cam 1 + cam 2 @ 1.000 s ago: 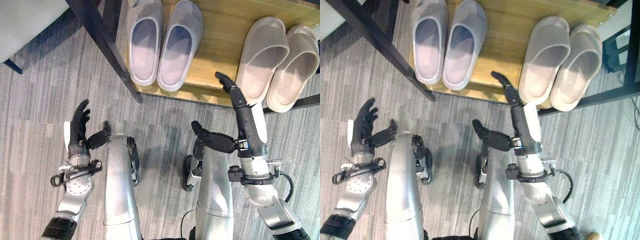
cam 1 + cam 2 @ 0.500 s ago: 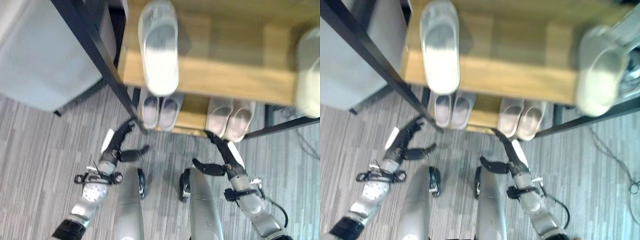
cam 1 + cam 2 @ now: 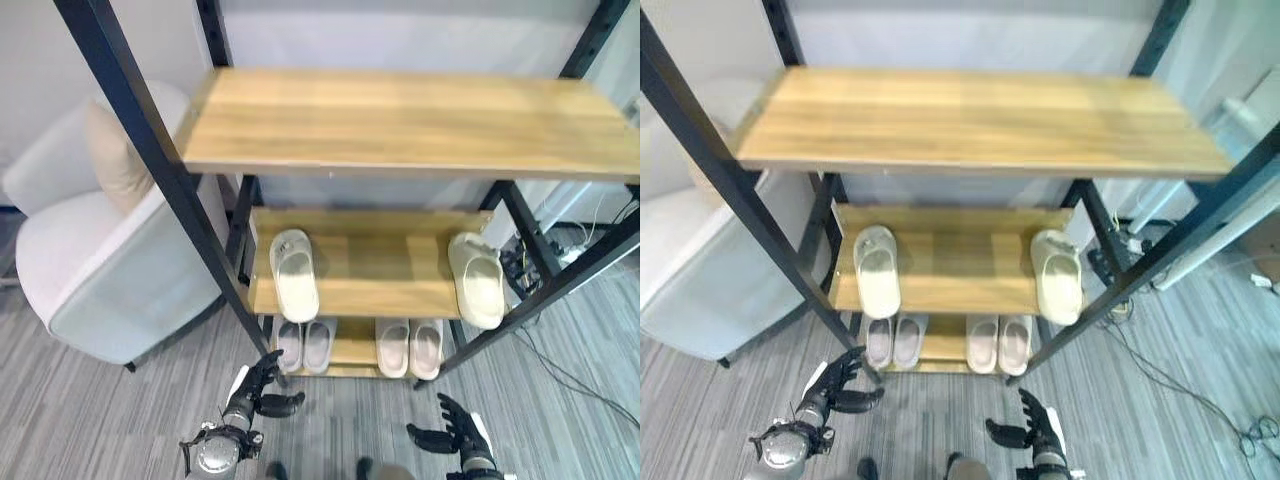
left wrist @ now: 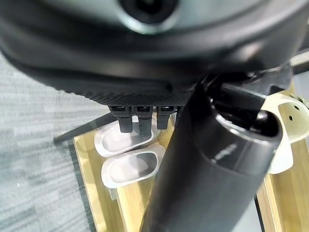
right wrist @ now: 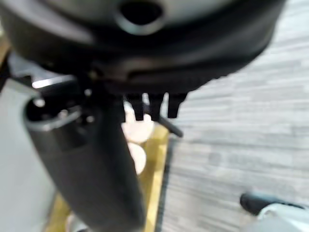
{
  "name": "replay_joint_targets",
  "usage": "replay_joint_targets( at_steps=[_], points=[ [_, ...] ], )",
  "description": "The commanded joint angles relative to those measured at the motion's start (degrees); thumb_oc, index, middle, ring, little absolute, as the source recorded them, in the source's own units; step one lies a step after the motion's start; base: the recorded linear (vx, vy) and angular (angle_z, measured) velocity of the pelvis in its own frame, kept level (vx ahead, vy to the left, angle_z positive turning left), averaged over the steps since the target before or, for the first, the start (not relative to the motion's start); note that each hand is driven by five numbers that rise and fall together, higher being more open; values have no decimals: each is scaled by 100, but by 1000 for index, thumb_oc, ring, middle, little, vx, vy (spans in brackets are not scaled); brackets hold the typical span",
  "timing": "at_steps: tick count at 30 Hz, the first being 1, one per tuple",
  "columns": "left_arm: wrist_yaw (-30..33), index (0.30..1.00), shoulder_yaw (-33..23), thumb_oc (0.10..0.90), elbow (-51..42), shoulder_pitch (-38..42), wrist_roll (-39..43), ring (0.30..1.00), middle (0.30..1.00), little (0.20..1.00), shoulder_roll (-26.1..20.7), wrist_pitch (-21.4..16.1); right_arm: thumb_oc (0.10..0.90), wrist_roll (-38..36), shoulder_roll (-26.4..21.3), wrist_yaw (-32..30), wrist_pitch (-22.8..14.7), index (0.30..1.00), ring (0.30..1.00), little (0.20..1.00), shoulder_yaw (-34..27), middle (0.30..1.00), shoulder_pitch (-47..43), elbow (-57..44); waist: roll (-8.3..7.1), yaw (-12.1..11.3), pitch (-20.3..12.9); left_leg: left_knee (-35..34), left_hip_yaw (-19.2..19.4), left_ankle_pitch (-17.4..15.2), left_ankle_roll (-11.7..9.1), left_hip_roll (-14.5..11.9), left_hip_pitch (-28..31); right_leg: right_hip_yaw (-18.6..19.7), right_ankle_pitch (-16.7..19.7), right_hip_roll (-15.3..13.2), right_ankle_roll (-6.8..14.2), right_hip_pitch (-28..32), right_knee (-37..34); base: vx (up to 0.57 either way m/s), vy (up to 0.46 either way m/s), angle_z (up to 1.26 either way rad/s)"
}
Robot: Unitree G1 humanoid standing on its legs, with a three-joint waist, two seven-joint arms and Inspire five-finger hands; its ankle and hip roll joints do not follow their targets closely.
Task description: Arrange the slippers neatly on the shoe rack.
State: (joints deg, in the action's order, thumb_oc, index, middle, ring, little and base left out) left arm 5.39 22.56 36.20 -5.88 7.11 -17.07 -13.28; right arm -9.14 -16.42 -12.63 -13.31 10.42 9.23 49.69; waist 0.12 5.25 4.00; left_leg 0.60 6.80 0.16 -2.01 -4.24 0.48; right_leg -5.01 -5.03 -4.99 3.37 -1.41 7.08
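Left eye view: shoe rack holds 2 pairs of slippers on its bottom shelf, grey pair beside beige pair, and 2 single slippers on the middle shelf. Left hand and right hand hang spread wide, empty, above grey floor.

Both hands are dark: the left hand at seven o'clock joins a round silver-grey wrist, and the right hand at five o'clock bears a white cover along its edge.
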Motion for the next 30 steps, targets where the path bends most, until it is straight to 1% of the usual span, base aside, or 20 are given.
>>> replay_joint_targets(
  at_steps=[1,3,5,8,12,15,17,18,19,20,21,22,23,24,25,26,27,28,30],
  points=[
    [-121,900,199,800,62,416,-578,900,900,900,126,-159,800,-285,-71,38,-198,900,900,900,-123,900,-349,192,-76,-72,-215,-277,-161,-357,-25,94,200,-52,71,-12,339,154,-623,-22,-63,1],
    [-225,900,436,800,47,468,-929,900,900,900,113,-186,800,-341,-44,90,-186,900,900,900,-93,900,-389,325,-55,-53,-278,-501,-144,-281,-43,89,338,-65,99,8,342,293,-807,-2,-54,3],
    [-391,900,608,800,-99,480,-1150,900,900,900,59,-182,800,-335,-26,133,-183,900,900,900,-68,900,-385,425,-38,-47,-314,-560,-154,-263,-59,80,424,-72,105,35,339,426,-916,12,-56,5],
    [-478,900,644,800,-139,454,-1193,900,900,900,67,-132,800,-355,20,206,-155,900,900,900,-1,900,-402,557,-27,-47,-312,-560,-151,-278,-76,57,528,-67,70,68,309,581,-923,-8,-61,3],
    [-474,900,653,800,-197,420,-1183,900,900,900,99,-45,800,-404,43,258,-119,900,900,900,77,900,-464,565,-31,-64,-200,-560,-179,-170,-105,-18,565,-45,4,161,224,610,-847,-66,-106,0],
    [-525,900,637,800,-406,409,-1054,900,900,900,65,-38,800,-485,18,323,-141,900,900,900,105,900,-509,508,-25,-69,-117,-550,-181,-136,-156,-107,568,7,-114,247,150,644,-829,-56,-110,0],
    [-571,900,655,800,-610,496,-938,900,900,900,10,-57,800,-494,-17,332,-156,900,900,900,130,900,-578,515,-25,-80,-51,-498,-195,-69,-214,-186,488,31,-141,316,99,641,-881,-112,-122,1],
    [-707,900,725,800,-759,521,-712,900,900,900,-14,-66,800,-479,-37,338,-161,900,900,900,156,900,-621,525,-40,-80,-15,-407,-196,-63,-252,-249,428,48,-147,349,81,636,-896,-110,-95,-1],
    [-717,900,722,800,-770,528,-700,900,900,900,-25,-61,800,-479,-33,339,-163,900,900,900,153,900,-629,526,-44,-84,-5,-375,-194,-30,-252,-254,384,48,-105,352,72,602,-886,-106,-117,-1],
    [-1132,900,866,800,-1274,526,-86,900,900,900,-138,7,800,-431,-99,380,-143,900,900,900,211,900,-618,480,-85,-96,116,69,-242,-144,-261,-343,213,91,-146,365,30,625,-846,-101,-98,-2],
    [-1297,900,944,800,-1631,572,88,900,900,900,-256,9,800,-408,-158,416,-132,900,900,900,237,900,-629,478,-105,-112,188,275,-310,-193,-236,-308,105,121,-133,357,11,611,-808,-109,-121,-2],
    [-1429,900,1002,800,-1960,633,190,900,900,900,-391,42,800,-371,-200,428,-106,900,900,900,232,900,-654,529,-141,-140,253,572,-424,-293,-205,-195,-74,118,-119,333,3,577,-764,-89,-75,-6],
    [-1508,900,1012,800,-2218,703,247,900,900,900,-483,46,800,-326,-241,458,-77,900,900,900,237,900,-664,587,-144,-154,259,653,-494,-379,-163,-38,-129,134,-99,328,-7,559,-763,-55,-43,-15],
    [-1517,900,1004,800,-2250,696,258,900,900,900,-504,69,800,-326,-235,460,-79,900,900,900,236,900,-670,591,-150,-144,257,693,-505,-402,-155,-32,-155,124,-105,322,-1,556,-762,-23,-43,-15],
    [-1647,900,982,800,-2715,778,242,900,900,900,-636,69,800,-290,-237,487,-59,900,900,900,186,900,-667,654,-164,-144,223,864,-407,-540,-49,312,-322,63,-87,300,5,563,-802,-11,-28,-7],
    [-1690,900,946,800,-2854,786,296,900,900,900,-640,60,800,-313,-218,496,-44,900,900,900,158,900,-678,674,-143,-136,209,838,-241,-556,13,454,-395,44,-74,313,0,562,-805,-14,-10,12],
    [-1660,900,877,800,-2968,783,379,900,900,900,-620,45,800,-319,-211,508,-23,900,900,900,157,900,-713,679,-85,-151,191,704,-175,-598,90,569,-363,75,-66,368,-1,499,-784,-14,48,23],
    [-1668,900,883,800,-3088,837,438,900,900,900,-588,52,800,-277,-208,477,5,900,900,900,158,900,-784,708,-20,-173,214,591,-207,-618,137,669,-300,159,-68,423,14,430,-699,-21,61,12],
    [-1617,900,913,800,-3138,963,524,900,900,900,-514,-46,800,-286,-187,465,0,900,900,900,183,900,-928,725,35,-177,190,429,-416,-579,177,847,-279,264,-63,505,32,318,-634,14,60,-43]
  ],
)
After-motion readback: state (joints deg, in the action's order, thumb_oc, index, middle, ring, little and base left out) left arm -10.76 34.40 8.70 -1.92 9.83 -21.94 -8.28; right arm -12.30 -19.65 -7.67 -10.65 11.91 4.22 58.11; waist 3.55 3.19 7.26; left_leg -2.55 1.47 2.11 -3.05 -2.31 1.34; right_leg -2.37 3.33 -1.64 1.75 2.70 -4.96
